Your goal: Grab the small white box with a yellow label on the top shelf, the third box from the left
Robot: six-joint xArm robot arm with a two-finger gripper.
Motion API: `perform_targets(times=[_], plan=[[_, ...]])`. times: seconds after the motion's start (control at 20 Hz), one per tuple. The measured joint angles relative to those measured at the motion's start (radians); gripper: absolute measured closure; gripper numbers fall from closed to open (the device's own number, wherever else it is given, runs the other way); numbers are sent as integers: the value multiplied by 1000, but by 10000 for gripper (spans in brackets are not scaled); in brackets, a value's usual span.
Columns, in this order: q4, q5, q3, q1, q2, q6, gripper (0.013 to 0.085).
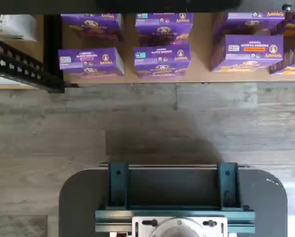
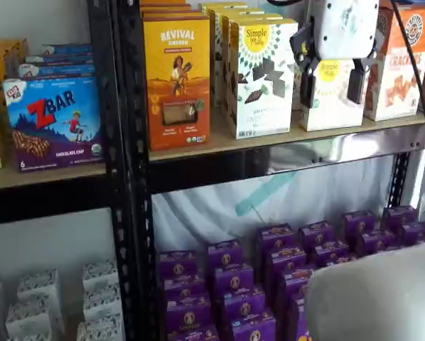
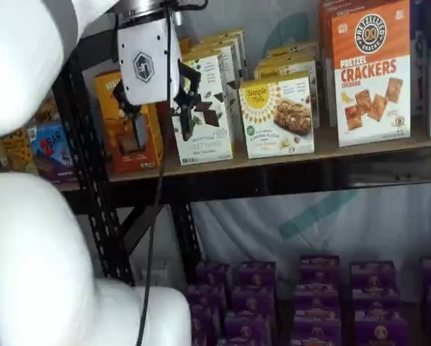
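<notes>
I've got the claw hanging in front of the top shelf, fingers well apart w/ a plain gap between them and nothing held. Target is the small white box, the short carton w/ yellow round logo and cookie pic, standing upright on that shelf between the taller white box w/ dark choc pieces and the orange cracker box. Relative to the small white box: in a shelf view the claw sits right in front of it, 1 finger either side of its face; in a shelf view the claw looks apart from it, over toward the choc box side, so I judge it's out in front, not yet around the carton. Box's long axis looks vertical, face toward me. Wrist view shows only purple and white boxes on the floor-level board, no target.
</notes>
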Motion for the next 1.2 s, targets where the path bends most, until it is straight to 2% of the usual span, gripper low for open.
perform_targets(times=[0.15, 0.3, 0.5, 0.6, 0.65, 0.9, 1.0, 1.2], plan=[[50, 55, -26, -44, 32, -19, 130], [55, 61, -29, -47, 35, -21, 130], [30, 26, -20, -51, 30, -37, 130], [-42, -52, 12, -25, 7, -42, 130], [-57, -85, 25, -30, -2, -51, 130], [-49, -232, 49, -176, 31, -185, 130], [-38, -261, 47, -212, 47, -219, 130], [-27, -294, 38, -259, 79, -263, 130]])
